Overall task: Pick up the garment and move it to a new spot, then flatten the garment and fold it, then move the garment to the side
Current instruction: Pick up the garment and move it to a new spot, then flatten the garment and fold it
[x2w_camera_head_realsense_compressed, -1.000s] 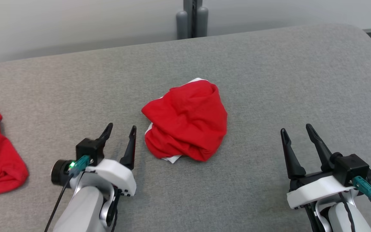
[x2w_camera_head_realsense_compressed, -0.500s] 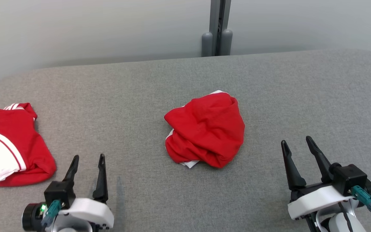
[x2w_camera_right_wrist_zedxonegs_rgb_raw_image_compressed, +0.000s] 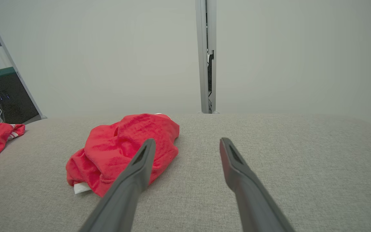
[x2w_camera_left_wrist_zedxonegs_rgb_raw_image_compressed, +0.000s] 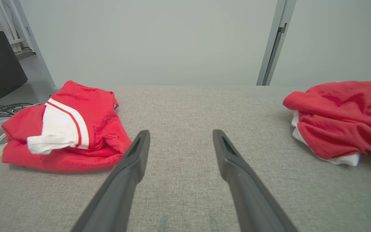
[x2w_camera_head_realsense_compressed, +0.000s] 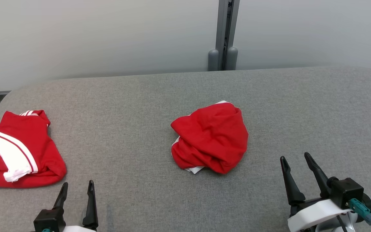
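The left gripper (x2w_camera_head_realsense_compressed: 78,183) and right gripper (x2w_camera_head_realsense_compressed: 294,156) stand spread over the grey surface (x2w_camera_head_realsense_compressed: 140,103), pale wall (x2w_camera_head_realsense_compressed: 108,32) behind. A crumpled garment (x2w_camera_head_realsense_compressed: 211,141) lies centred; a folded shirt (x2w_camera_head_realsense_compressed: 18,151) far left

I see the garment (x2w_camera_head_realsense_compressed: 211,138) plain red, white at its edge; the shirt (x2w_camera_head_realsense_compressed: 27,141) red, white-striped; the desk (x2w_camera_head_realsense_compressed: 124,103) grey.

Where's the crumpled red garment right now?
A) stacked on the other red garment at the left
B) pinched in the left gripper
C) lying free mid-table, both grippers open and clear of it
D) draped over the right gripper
C: the crumpled garment lies on the table, with the left gripper and right gripper both open and apart from it; the other red garment lies separately.
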Controlling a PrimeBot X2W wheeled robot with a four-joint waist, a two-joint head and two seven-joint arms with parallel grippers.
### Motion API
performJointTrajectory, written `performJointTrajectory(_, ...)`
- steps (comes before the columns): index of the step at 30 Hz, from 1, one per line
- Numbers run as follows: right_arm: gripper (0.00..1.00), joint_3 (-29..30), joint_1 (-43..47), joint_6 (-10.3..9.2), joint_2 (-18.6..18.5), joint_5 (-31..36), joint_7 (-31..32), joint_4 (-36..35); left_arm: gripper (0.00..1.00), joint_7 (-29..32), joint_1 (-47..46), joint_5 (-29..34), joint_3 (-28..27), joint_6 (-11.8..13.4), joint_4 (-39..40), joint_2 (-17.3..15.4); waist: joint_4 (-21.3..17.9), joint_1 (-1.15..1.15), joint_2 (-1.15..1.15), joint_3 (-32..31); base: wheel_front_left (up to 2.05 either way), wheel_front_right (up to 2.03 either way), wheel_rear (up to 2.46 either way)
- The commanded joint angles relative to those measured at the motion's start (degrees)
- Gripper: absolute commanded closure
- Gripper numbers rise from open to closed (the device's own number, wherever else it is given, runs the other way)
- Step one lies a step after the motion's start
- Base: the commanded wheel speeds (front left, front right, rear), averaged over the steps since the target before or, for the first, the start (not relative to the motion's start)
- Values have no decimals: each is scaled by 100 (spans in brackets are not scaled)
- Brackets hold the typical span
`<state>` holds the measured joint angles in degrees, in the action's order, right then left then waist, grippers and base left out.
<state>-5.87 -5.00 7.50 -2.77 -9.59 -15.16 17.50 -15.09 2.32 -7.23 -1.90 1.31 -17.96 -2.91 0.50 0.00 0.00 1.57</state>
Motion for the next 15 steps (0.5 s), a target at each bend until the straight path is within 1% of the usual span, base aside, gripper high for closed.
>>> performJointTrajectory(1,0,3,52,-1,-26,-5,1,2,0,-11,56,14,-32,-24,41,-12,-1,0,0,-11,0,0,0)
performJointTrajectory(9,0,16,70,-1,-26,16,1,31,0,-11,190,-154,117,75,150,-10,-15,0,0,-23,0,0,0)
performJointTrajectory(15,0,14,62,-1,-25,34,1,35,0,-11,158,-185,211,77,142,-9,11,0,0,1,0,0,0)
